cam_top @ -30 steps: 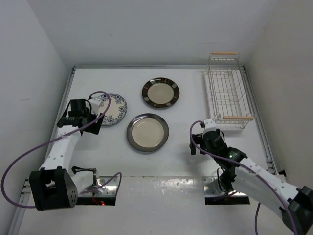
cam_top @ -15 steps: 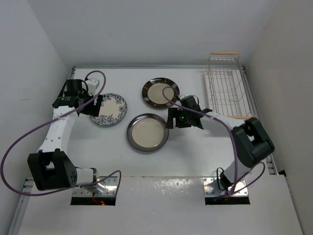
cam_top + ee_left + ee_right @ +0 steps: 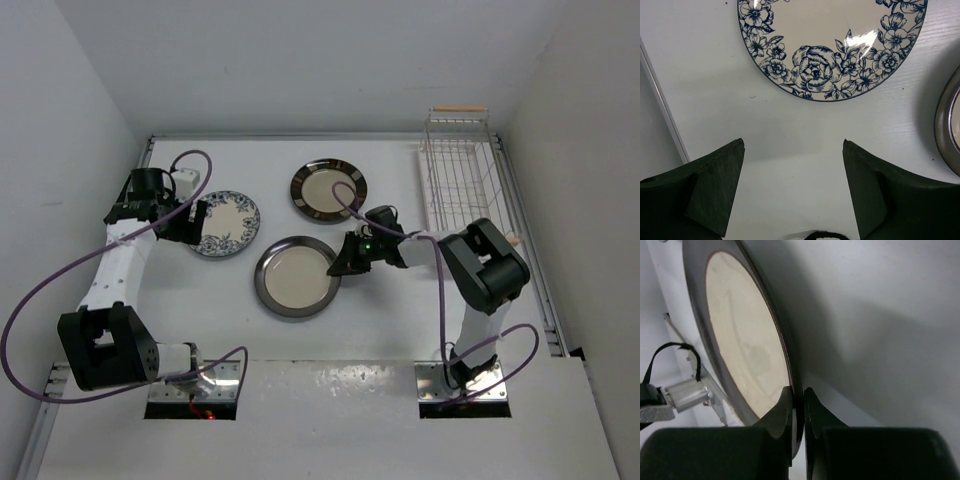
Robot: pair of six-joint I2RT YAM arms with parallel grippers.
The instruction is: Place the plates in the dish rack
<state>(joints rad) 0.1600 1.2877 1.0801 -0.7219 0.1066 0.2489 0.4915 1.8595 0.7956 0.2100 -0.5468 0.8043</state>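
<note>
Three plates lie on the white table. My right gripper [image 3: 343, 264] [image 3: 798, 396] is shut on the right rim of the cream plate with the grey-brown rim [image 3: 295, 277] [image 3: 740, 347]. The blue floral plate [image 3: 226, 223] [image 3: 832, 45] lies at the left, and my left gripper [image 3: 192, 221] [image 3: 792, 192] hovers open at its left edge with nothing between its fingers. Behind the middle sits the cream plate with the dark brown patched rim [image 3: 328, 190]. The white wire dish rack [image 3: 462, 185] with wooden handles stands at the far right.
A metal rail [image 3: 528, 250] runs along the table's right edge beside the rack, and white walls close in the table on the left, back and right. My right arm's cable [image 3: 345, 205] loops over the dark-rimmed plate's near edge.
My right arm has swung from the near right to the middle and shut on the grey-brown-rimmed plate's rim, nudging it slightly left. My left gripper moved back beside the floral plate.
</note>
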